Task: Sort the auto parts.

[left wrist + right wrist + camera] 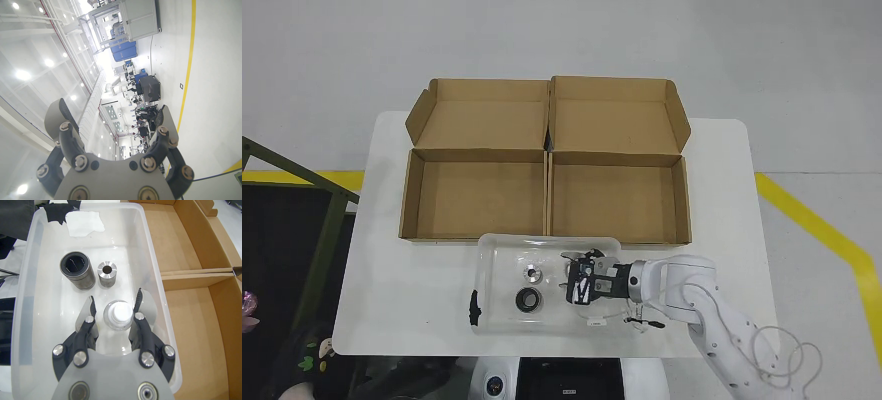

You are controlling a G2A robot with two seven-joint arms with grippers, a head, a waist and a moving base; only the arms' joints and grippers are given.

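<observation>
Auto parts (77, 270) sit in a clear bin (153, 262) on a white table (722, 160).

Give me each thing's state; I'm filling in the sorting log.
Right pincer: open, astride the bottle.
Bottle: upright, capped, in the tub.
Big dark sleeve: upright in the tub.
Small metal sleeve: upright beside it.
Left pincer: open, empty.
Left cardboard box: open, empty.
Right cardboard box: open, empty.

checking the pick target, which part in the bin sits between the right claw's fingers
The clear white-capped bottle; the dark bearing and small steel bushing stand farther off.
</observation>
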